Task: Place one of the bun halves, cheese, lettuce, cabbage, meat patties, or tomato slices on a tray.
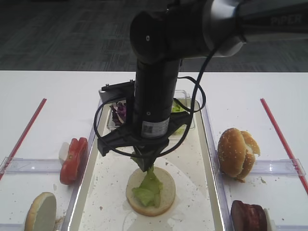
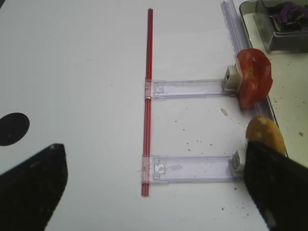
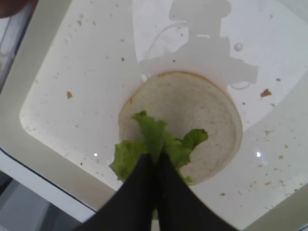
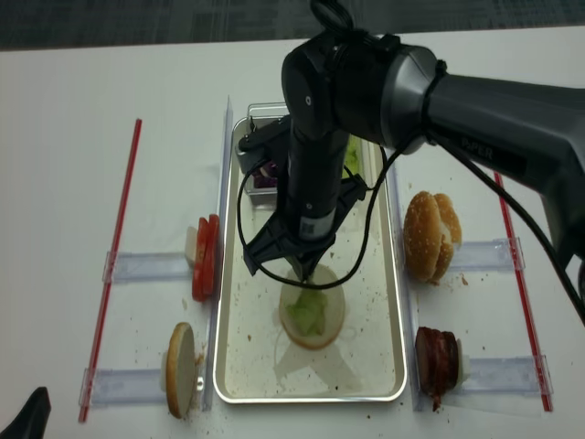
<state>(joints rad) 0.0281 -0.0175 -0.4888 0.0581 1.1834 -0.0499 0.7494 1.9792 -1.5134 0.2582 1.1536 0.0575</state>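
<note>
On the cream tray [image 1: 192, 159] [image 3: 72, 62] [image 4: 366, 311] lies a bun half [image 1: 163, 185] [image 3: 202, 115] [image 4: 324, 334] with its pale cut face up. My right gripper [image 1: 147, 166] [image 3: 158, 159] [image 4: 306, 273] points straight down over its far edge, shut on a green lettuce leaf [image 1: 149, 187] [image 3: 154, 139] [image 4: 309, 314] that hangs onto the bun. My left gripper [image 2: 154, 159] is open with nothing in it, low over the table left of the tray. Tomato slices [image 1: 73, 160] [image 2: 252, 77] [image 4: 205, 258] stand beside the tray's left rim.
A clear box at the tray's far end holds purple cabbage [image 1: 120, 111] [image 4: 265, 174] and more lettuce [image 1: 179, 107]. Another bun half [image 1: 41, 211] [image 2: 265, 134] stands left, sesame buns [image 1: 236, 153] and meat patties [image 1: 248, 216] right. Red strips [image 2: 149, 96] and clear rails [image 2: 192, 87] flank the tray.
</note>
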